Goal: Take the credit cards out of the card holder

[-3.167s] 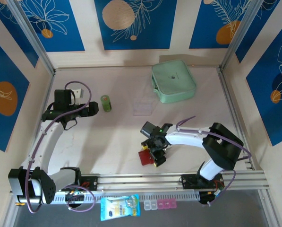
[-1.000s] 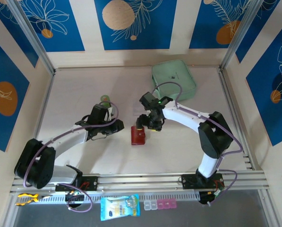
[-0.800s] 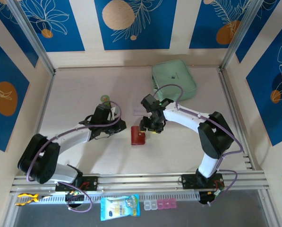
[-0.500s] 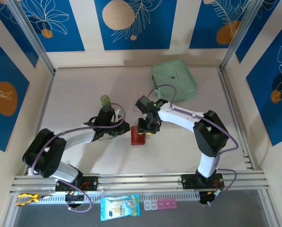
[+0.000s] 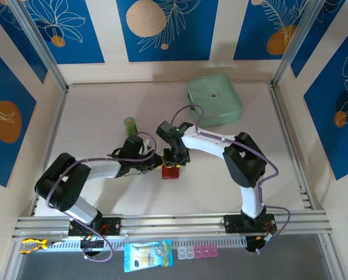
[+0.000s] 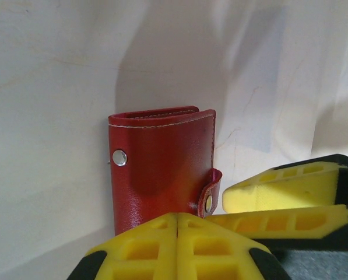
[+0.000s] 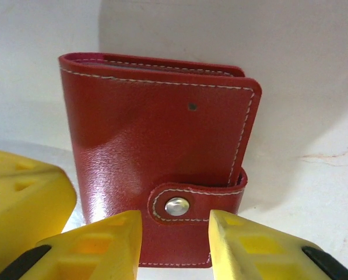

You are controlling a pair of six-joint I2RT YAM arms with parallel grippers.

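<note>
Lying where: the card holder (image 5: 171, 171) sits folded shut at mid-bench, just below centre of the top view, and both claws meet right on it.
Left claw (image 6: 176, 230): reaching in from the left of the frame. Its fingers are nearly closed, with something thin likely between them. The tips cover the holder's near edge in the left wrist view, and I cannot tell whether they touch it.
Right claw (image 7: 175, 224): reaching in from the upper right, jaws part-spread, one fingertip on each side of the metal stud on the snap tab (image 7: 197, 201). Whether the pads touch the tab I cannot tell.
Edges: white stitching runs round the holder's face, and the fold lies at the left in both wrist views. The tab wraps the lower right edge in the right wrist view.
Open room: there is bare bench (image 5: 104, 105) wide to the left and to the lower right of the holder. A small green bottle (image 5: 130, 125) stands just above the left arm's wrist. A mint-green pouch (image 5: 214, 100) lies well apart at upper right, near the back wall.
</note>
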